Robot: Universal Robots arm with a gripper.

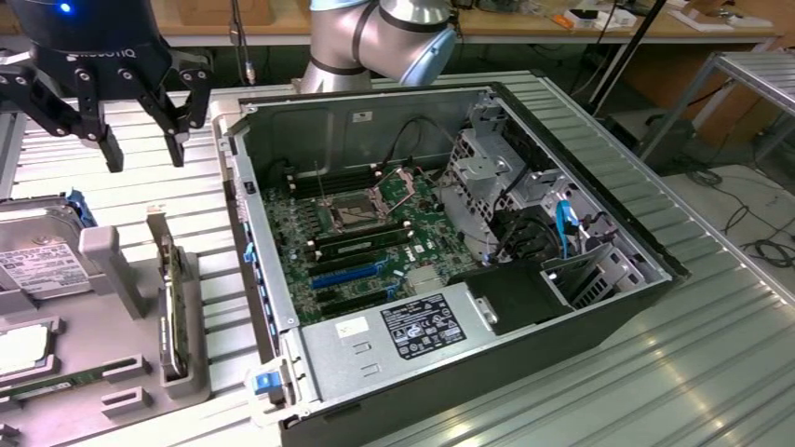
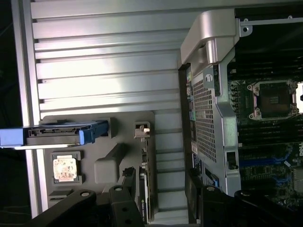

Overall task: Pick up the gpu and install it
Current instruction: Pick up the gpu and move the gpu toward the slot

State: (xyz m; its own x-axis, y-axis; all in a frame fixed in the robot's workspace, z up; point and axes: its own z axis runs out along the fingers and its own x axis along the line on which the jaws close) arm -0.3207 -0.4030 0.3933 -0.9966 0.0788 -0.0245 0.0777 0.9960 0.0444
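Gripper hovering with jaws spread open, gripping nothing, gpu standing on edge in grey holder, apart from gripper, open computer case lying beside holder

Gripper sits in the upper left of the exterior frame, black body pointing straight down. Its fingers are spread wide apart with the tips hanging in the air. The arm's silver joint is at top centre. Wrist view agrees: gripper fingers are well apart.
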